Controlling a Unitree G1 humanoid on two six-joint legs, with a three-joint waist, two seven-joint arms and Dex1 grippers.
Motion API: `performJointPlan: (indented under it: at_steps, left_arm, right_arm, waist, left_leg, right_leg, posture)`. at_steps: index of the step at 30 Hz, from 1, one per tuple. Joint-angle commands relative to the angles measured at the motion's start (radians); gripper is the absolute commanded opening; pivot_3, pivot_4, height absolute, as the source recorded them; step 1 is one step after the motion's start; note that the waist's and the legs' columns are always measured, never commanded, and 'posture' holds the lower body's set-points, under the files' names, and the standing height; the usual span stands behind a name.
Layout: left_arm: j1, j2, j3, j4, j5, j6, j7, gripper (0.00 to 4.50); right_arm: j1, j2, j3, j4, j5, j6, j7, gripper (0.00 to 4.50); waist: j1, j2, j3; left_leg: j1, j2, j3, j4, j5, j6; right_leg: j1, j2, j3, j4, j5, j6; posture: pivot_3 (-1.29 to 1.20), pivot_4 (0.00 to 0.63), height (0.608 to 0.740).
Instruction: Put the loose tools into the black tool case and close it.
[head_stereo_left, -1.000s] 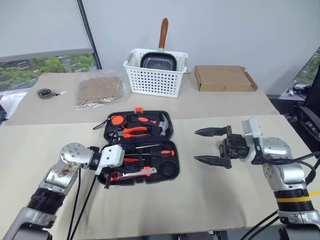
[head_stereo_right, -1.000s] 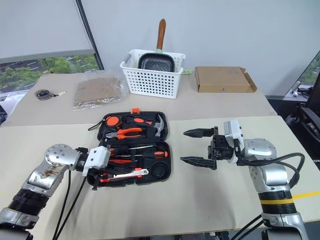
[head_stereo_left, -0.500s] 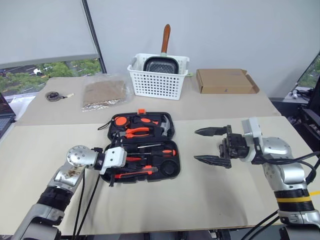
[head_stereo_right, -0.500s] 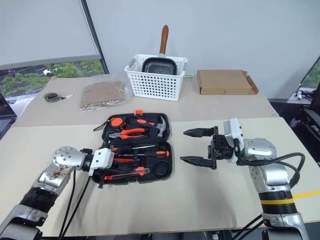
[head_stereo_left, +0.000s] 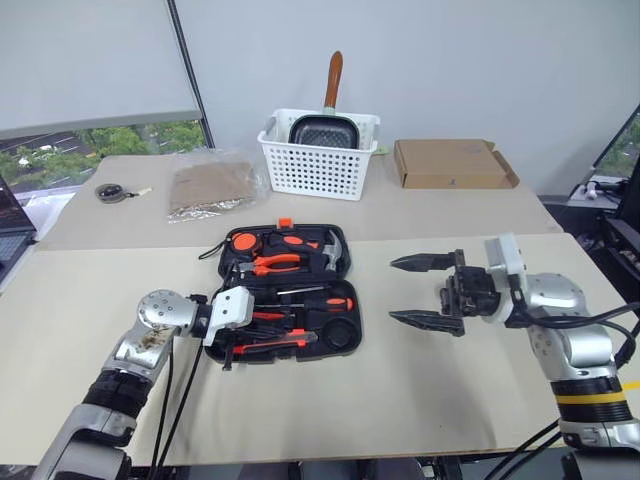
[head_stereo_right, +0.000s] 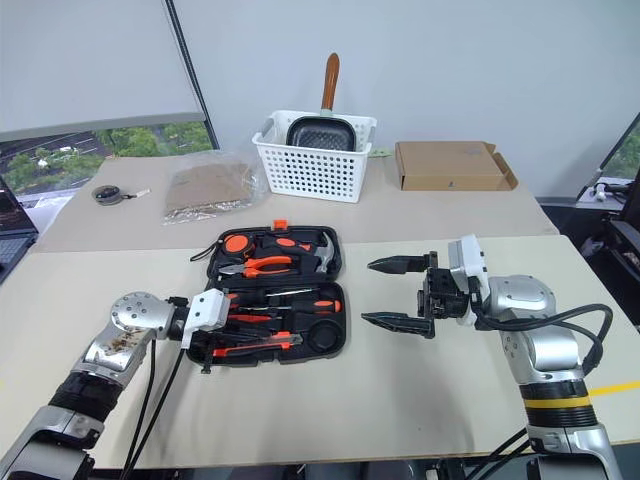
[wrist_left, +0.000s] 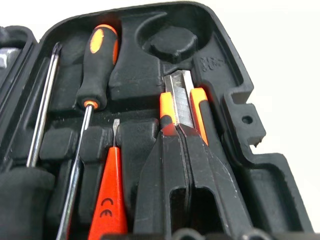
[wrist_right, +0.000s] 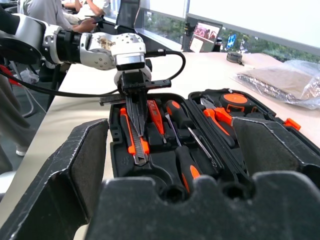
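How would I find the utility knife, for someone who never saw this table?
Look in the open black case at mid-table, in its near half. The knife lies along the front edge, under the shut left gripper; unlike the screwdrivers beside it, it shows a flat steel blade.

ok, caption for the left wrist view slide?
Left tool, shut, resting on the utility knife in the open tool case.

Office-style robot test room

Two beige tables are standing against a plain grey-white wall, a roller blind is hanging over a window looking onto trees, and people are sitting in the right wrist view.
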Motion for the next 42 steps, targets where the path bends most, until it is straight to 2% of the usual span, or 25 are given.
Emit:
performJointPlan:
  at_steps: [1,6,7,10,13,20,26,31,34,42]
  left_arm:
    - [0.021,0.034,0.066,-0.143,-0.071,0.123,0.043,0.03]
    - [0.089,0.109,0.161,-0.379,-0.201,0.301,0.075,0.03]
    - [0.101,0.123,0.177,-0.413,-0.222,0.332,0.082,0.03]
    - [0.120,0.148,0.227,-0.502,-0.301,0.429,0.110,0.73]
    - [0.132,0.166,0.271,-0.583,-0.366,0.502,0.144,1.81]
    - [0.157,0.206,0.347,-0.735,-0.474,0.639,0.235,4.31]
    - [0.178,0.218,0.384,-0.835,-0.552,0.721,0.319,4.41]
    - [0.207,0.222,0.398,-0.876,-0.575,0.740,0.358,4.41]
    - [0.225,0.233,0.401,-0.886,-0.568,0.737,0.360,4.50]
    - [0.267,0.245,0.409,-0.901,-0.557,0.715,0.359,4.50]
  right_arm:
    - [0.001,-0.027,-0.033,-0.025,-0.008,-0.003,-0.014,4.50]
    - [0.025,-0.070,-0.023,-0.028,-0.060,0.018,-0.058,4.50]
    - [0.036,-0.083,-0.021,-0.030,-0.078,0.017,-0.068,4.50]
    - [0.068,-0.117,-0.030,-0.027,-0.130,0.020,-0.107,4.50]
    - [0.086,-0.158,-0.042,-0.005,-0.184,0.033,-0.152,4.50]
    - [0.090,-0.283,-0.009,0.070,-0.312,0.066,-0.191,4.50]
    - [0.074,-0.321,0.020,0.116,-0.378,0.145,-0.216,4.50]
    - [0.023,-0.293,0.071,0.190,-0.423,0.134,-0.218,4.50]
    - [-0.033,-0.268,0.102,0.269,-0.453,0.104,-0.221,3.85]
    - [-0.120,-0.223,0.145,0.401,-0.500,0.020,-0.198,1.02]
  waist:
    - [-0.001,-0.004,0.003]
    - [-0.008,-0.010,0.006]
    - [-0.008,-0.010,0.006]
    - [-0.009,-0.011,0.006]
    - [-0.009,-0.014,0.008]
    - [-0.015,-0.014,0.011]
    - [-0.017,-0.015,0.011]
    - [-0.024,-0.015,0.011]
    - [-0.027,-0.015,0.012]
    - [-0.024,-0.014,0.013]
  left_leg:
    - [-0.002,0.000,0.000,0.000,0.002,0.004]
    - [-0.017,0.000,-0.001,-0.001,0.002,0.004]
    - [-0.017,-0.001,0.000,-0.001,0.003,0.003]
    - [-0.017,-0.003,0.000,-0.002,0.004,-0.001]
    - [-0.018,-0.004,0.001,-0.002,0.001,0.003]
    - [-0.012,-0.003,-0.001,-0.002,-0.001,0.006]
    - [-0.011,-0.003,-0.003,-0.003,-0.001,0.005]
    - [-0.011,-0.004,-0.003,-0.003,0.000,0.004]
    - [-0.011,-0.004,-0.003,-0.002,0.000,0.004]
    - [-0.010,-0.004,-0.004,-0.003,0.001,0.002]
  right_leg:
    - [-0.001,0.000,0.000,0.000,0.002,0.003]
    - [-0.014,0.001,0.000,-0.003,0.002,0.002]
    - [-0.014,0.001,0.000,-0.003,0.005,-0.003]
    - [-0.014,0.000,0.000,-0.005,0.005,-0.003]
    - [-0.013,-0.001,0.000,-0.007,-0.001,0.007]
    - [-0.006,0.000,0.000,-0.010,0.000,0.009]
    - [-0.004,0.001,0.000,-0.010,0.000,0.009]
    - [-0.003,0.001,0.000,-0.011,0.000,0.008]
    - [-0.002,0.002,0.000,-0.011,0.000,0.009]
    - [-0.002,0.002,0.000,-0.011,0.000,0.008]
  posture:
    - [0.00,0.150,0.700]
    - [0.00,0.150,0.700]
    - [0.00,0.150,0.700]
    - [0.00,0.150,0.700]
    - [0.00,0.150,0.700]
    - [0.00,0.150,0.700]
    - [0.00,0.150,0.700]
    - [0.00,0.150,0.700]
    - [0.00,0.150,0.700]
    - [0.00,0.150,0.700]
